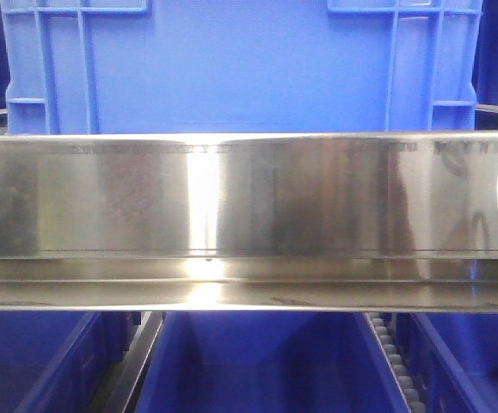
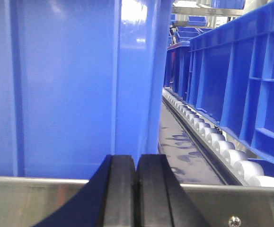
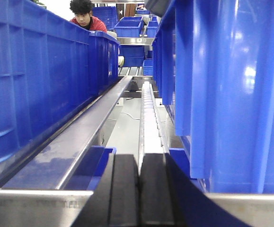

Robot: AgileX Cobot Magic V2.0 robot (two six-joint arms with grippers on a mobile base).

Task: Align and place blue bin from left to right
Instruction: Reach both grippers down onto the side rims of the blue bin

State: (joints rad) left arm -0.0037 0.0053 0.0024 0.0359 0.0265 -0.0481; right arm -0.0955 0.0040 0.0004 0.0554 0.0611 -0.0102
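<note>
The blue bin (image 1: 240, 69) sits at 12 o'clock behind the shelf's steel front rail (image 1: 249, 198). It rests on a roller track (image 2: 207, 137), probably so that bins roll forward until the rail stops them. The left hand (image 2: 137, 198) has its fingers pressed together and holds nothing, with the bin at 9 o'clock. The right hand (image 3: 139, 194) is likewise closed and empty, with the bin at 3 o'clock and a ribbed blue bin at 9 o'clock. Neither hand visibly touches the blue bin.

Blue against silver
Bin (image 1: 231, 69) bright blue, ribbed; rail (image 1: 249, 198) shiny silver; left tool (image 2: 137, 165) and right tool (image 3: 139, 164) black.
</note>
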